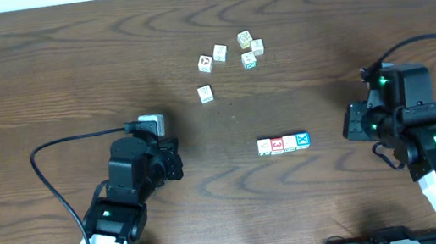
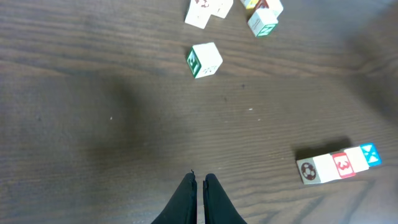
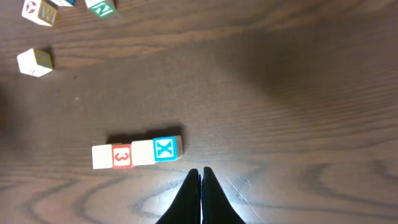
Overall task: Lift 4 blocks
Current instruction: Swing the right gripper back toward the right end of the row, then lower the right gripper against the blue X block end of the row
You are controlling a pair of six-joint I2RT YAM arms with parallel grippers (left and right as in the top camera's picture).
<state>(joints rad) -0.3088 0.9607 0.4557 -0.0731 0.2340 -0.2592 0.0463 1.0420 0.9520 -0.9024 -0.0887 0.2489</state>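
Observation:
The four blocks (image 1: 283, 143) lie in one touching row on the table, blue-faced cube at the right end (image 1: 302, 139), a red-faced one (image 1: 277, 144) second from the left. The left wrist view has the row (image 2: 337, 164) at far right; the right wrist view has it (image 3: 137, 153) just ahead and left of the fingertips. My left gripper (image 2: 199, 178) is shut and empty, well left of the row. My right gripper (image 3: 200, 171) is shut and empty, a little right of the blue end. In the overhead view the left gripper (image 1: 174, 159) and the right gripper (image 1: 347, 127) flank the row.
Several loose pale cubes lie farther back: a cluster (image 1: 249, 49), two cubes (image 1: 212, 56) and a single one (image 1: 205, 94). That single cube shows with a green mark (image 2: 204, 60) ahead of the left gripper. Cables trail from both arms.

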